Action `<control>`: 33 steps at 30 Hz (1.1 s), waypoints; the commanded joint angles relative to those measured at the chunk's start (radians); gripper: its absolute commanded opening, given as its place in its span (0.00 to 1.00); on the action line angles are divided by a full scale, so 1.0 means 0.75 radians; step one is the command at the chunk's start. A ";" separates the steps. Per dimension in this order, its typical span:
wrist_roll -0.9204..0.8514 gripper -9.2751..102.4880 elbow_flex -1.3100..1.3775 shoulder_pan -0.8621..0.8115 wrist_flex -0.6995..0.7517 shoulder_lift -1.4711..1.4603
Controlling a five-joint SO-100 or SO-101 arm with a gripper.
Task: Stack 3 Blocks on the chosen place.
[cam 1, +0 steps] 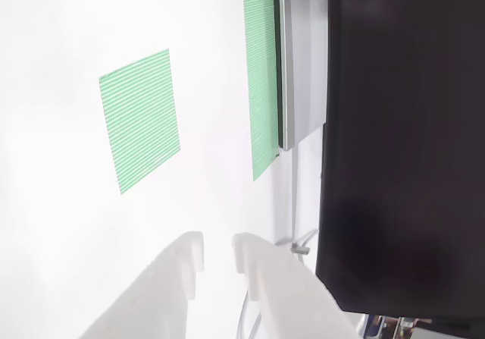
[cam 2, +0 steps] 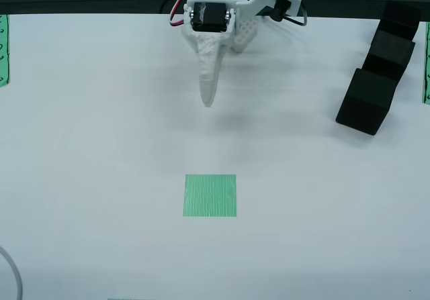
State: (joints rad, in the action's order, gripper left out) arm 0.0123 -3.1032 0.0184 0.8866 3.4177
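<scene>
White tabletop [cam 2: 101, 145], matte and evenly lit, fills both views; a dark edge runs along its far side in the overhead view.

Green striped patch [cam 2: 210, 195]: small square of fine green-and-white lines, lying flat near the middle of the table, slightly toward the near edge. Nothing rests on it. In the gripper-mounted view the same patch [cam 1: 139, 119] sits up and to the left of the fingers, well apart from them.

Blocks [cam 2: 377, 68]: three black cubes at the far right of the overhead view, set in a touching row that runs from the near cube toward the far right corner. All three are well apart from the patch.

Arm: white printed arm [cam 2: 225, 18] at the far centre of the table, with a black motor and red and black wires showing at its top. Gripper [cam 2: 209, 98] points down toward the table, its tip between the arm base and the patch, not touching either. In the wrist view the two white fingers [cam 1: 254, 267] show a clear gap between their tips [cam 1: 218, 249]; jaws stand apart, holding nothing.

Other items: a long green striped strip [cam 1: 262, 73] beside a grey panel edge [cam 1: 301, 58] and a large flat black panel [cam 1: 405, 142] on the right of the wrist view. Green strips also sit at the left edge [cam 2: 3, 50] and right edge [cam 2: 426, 62] of the overhead view. A pale cable curve [cam 2: 12, 276] shows at the near left corner.
</scene>
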 commanded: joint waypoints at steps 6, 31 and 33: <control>0.006 0.08 0.202 0.153 0.027 -0.186; -0.016 0.12 1.561 1.475 0.536 -1.350; -0.016 0.14 1.604 1.591 0.591 -1.434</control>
State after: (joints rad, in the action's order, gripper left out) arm 0.0077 -1.9773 1.1244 1.2824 2.4068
